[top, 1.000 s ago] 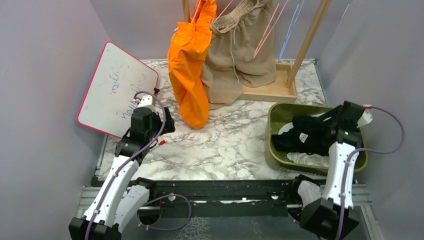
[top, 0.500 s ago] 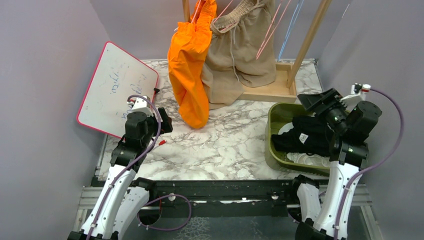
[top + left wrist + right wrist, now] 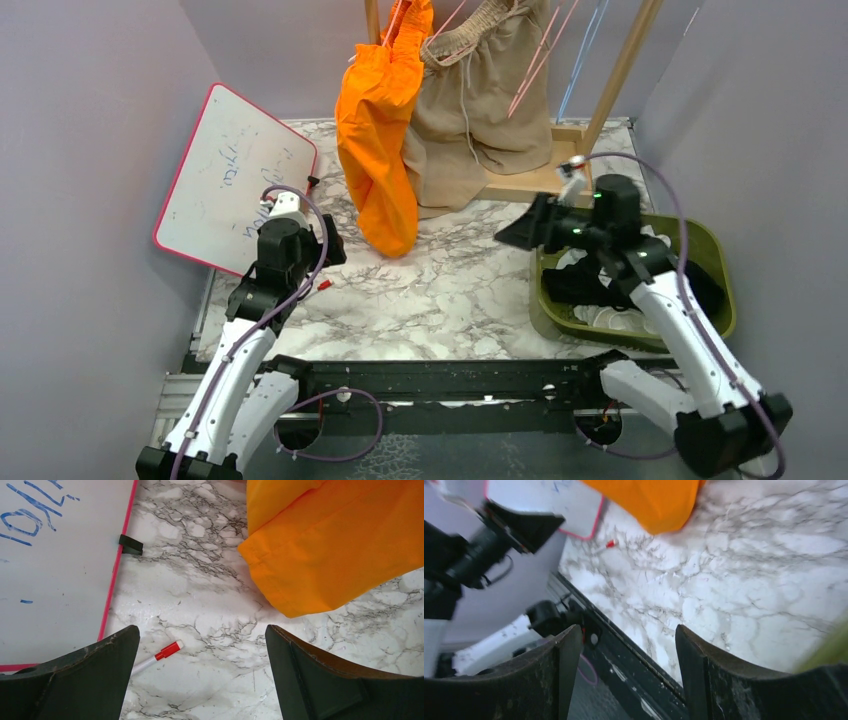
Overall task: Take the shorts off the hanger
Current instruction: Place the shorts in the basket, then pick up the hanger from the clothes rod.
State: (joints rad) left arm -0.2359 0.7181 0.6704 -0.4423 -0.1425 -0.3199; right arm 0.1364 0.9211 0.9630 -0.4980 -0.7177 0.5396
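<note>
The orange shorts [image 3: 380,130] and the tan shorts [image 3: 480,110] hang side by side from pink hangers [image 3: 535,60] on the wooden rack [image 3: 545,182]. The black shorts [image 3: 600,285] lie in the green bin [image 3: 722,262] on top of the white shorts [image 3: 612,318]. My left gripper [image 3: 328,243] is open and empty, well above the table just left of the orange shorts' hem [image 3: 330,545]. My right gripper [image 3: 515,232] is open and empty, above the table left of the bin and pointing left. The right wrist view shows the orange hem [image 3: 654,500] far ahead of its fingers.
A pink-framed whiteboard [image 3: 232,175] leans at the left wall and also shows in the left wrist view [image 3: 55,555]. A red-capped marker [image 3: 159,655] lies on the marble beside my left gripper. The grey walls stand close on both sides.
My right gripper lifted out of the bin without the black shorts and swung left over the table. The left arm barely moved.
</note>
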